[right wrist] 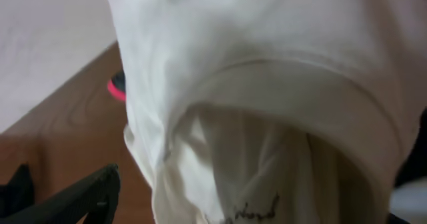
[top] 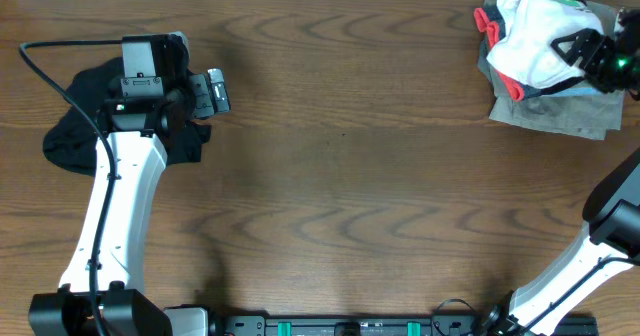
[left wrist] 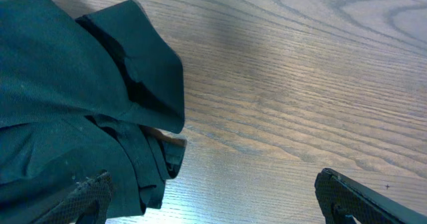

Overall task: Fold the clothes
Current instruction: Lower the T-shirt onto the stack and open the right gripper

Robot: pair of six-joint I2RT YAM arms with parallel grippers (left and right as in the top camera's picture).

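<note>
A dark crumpled garment (top: pixel 75 116) lies at the far left of the table, partly under my left arm. In the left wrist view it (left wrist: pixel 73 97) fills the left side. My left gripper (top: pixel 214 91) is open at the garment's right edge. Its left finger is over the cloth and its right finger over bare wood (left wrist: pixel 213 204). At the far right, a white garment (top: pixel 535 31) tops a pile with red cloth (top: pixel 497 36) and grey cloth (top: pixel 550 116). My right gripper (top: pixel 578 51) is open against the white garment (right wrist: pixel 267 84). Only its left finger shows (right wrist: pixel 227 211).
The wooden table (top: pixel 350 176) stretches between the two heaps. The pile at the right sits close to the table's far edge and right edge. A black cable (top: pixel 45 66) runs along the left arm.
</note>
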